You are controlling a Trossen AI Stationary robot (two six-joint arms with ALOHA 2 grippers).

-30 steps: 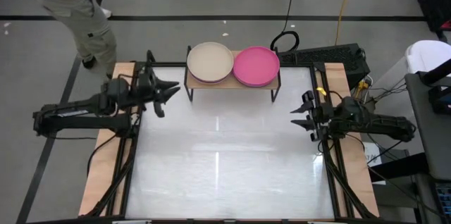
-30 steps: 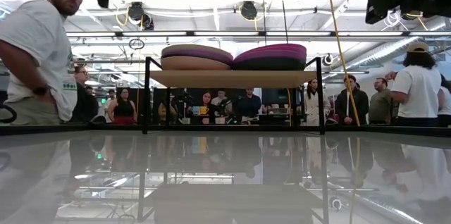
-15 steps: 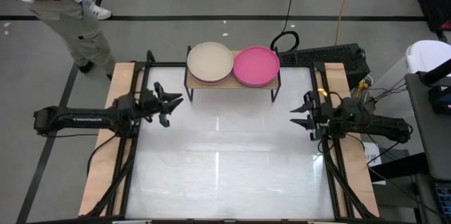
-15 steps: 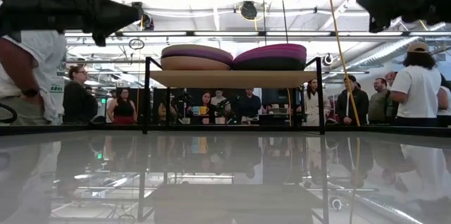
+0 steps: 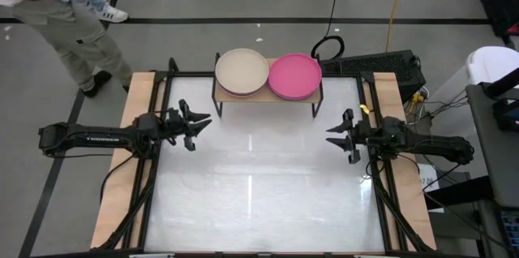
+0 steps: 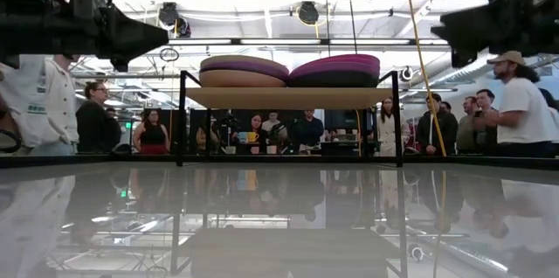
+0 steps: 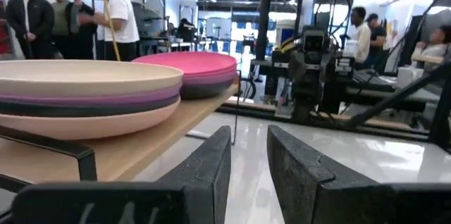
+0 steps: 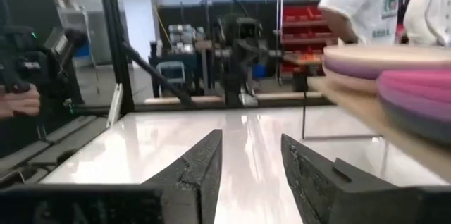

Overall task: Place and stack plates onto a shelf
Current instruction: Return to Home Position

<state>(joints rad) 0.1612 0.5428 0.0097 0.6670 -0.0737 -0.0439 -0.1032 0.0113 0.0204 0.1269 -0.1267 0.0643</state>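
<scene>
Two stacks of plates stand on the low wooden shelf point(image 5: 268, 97) at the table's far edge. The left stack point(image 5: 242, 71) has a beige plate on top; the left wrist view shows purple, dark grey and salmon-peach plates point(image 7: 84, 101) beneath it. The right stack point(image 5: 294, 76) is topped by a magenta pink plate, with darker plates under it point(image 6: 336, 77). My left gripper point(image 5: 197, 128) hovers open near the shelf's left end. My right gripper point(image 5: 336, 137) hovers open near the shelf's right end. Both hold nothing.
The white table top point(image 5: 259, 193) is bare between the arms and toward the near edge. Black frame rails run along the table's sides point(image 5: 154, 185). A person point(image 5: 73, 23) walks past the far left corner; more people stand beyond the table point(image 6: 515, 103).
My left gripper has come lower, its arm straightening. My right gripper has moved a little toward the table's left and slightly down. The person at the far left has walked on.
</scene>
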